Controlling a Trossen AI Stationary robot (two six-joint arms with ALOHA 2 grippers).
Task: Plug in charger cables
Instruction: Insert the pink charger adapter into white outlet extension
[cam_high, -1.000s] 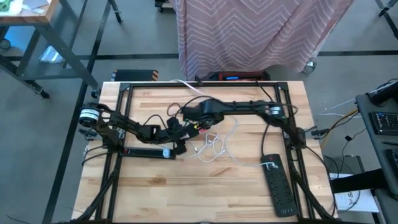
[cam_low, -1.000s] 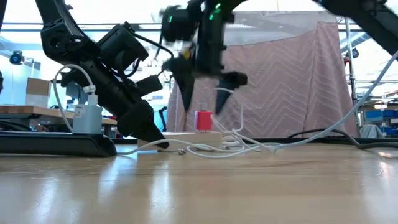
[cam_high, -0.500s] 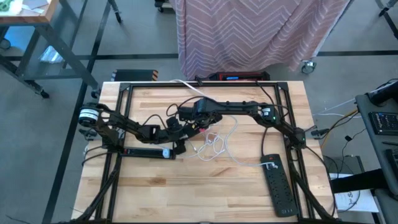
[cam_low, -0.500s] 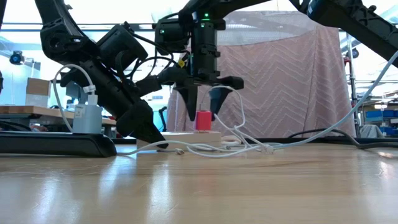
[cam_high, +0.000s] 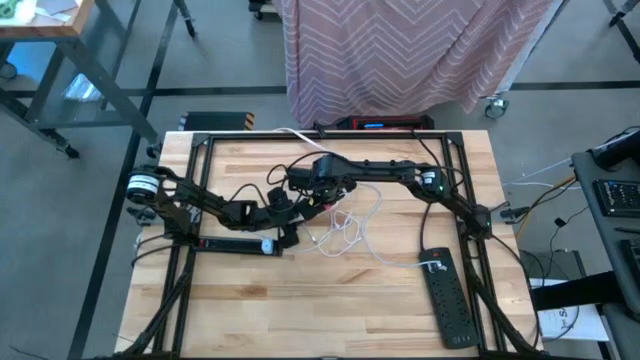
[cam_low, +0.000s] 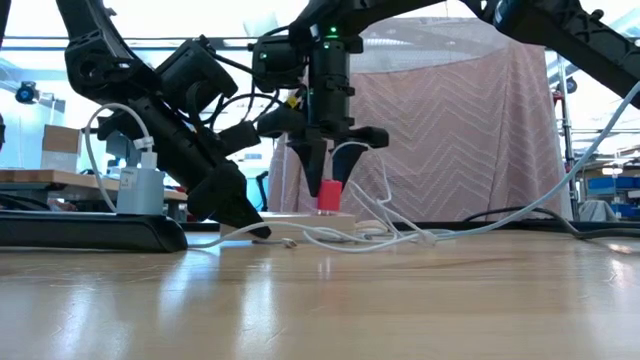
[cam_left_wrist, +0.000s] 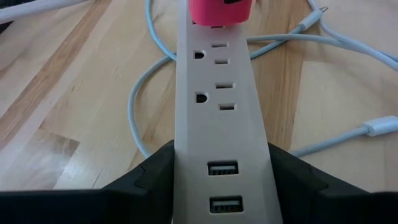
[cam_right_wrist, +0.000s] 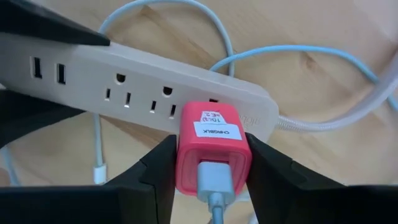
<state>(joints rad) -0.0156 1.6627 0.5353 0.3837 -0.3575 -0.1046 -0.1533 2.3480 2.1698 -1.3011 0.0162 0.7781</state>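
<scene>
- Wooden desk (cam_high: 300, 300) carries a white power strip (cam_left_wrist: 219, 118), its near end pinched between the left jaws (cam_left_wrist: 221, 186).
- Right jaws (cam_right_wrist: 211, 168) clamp the red-pink plug block (cam_right_wrist: 213, 149), seated at the strip's far outlet.
- Its white cord (cam_right_wrist: 214, 208) trails out behind those jaws.
- Judged rigid, light and smooth; grip its flat sides, pushing straight down.

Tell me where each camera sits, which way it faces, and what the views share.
High: overhead, straight down on table, both arms.
Low: table height, level across; arms come from above.
Left wrist: behind left pincer, which clamps the white strip.
Right wrist: behind right pincer, shut on the red plug.
Shared: strip and plug in both wrist views.
</scene>
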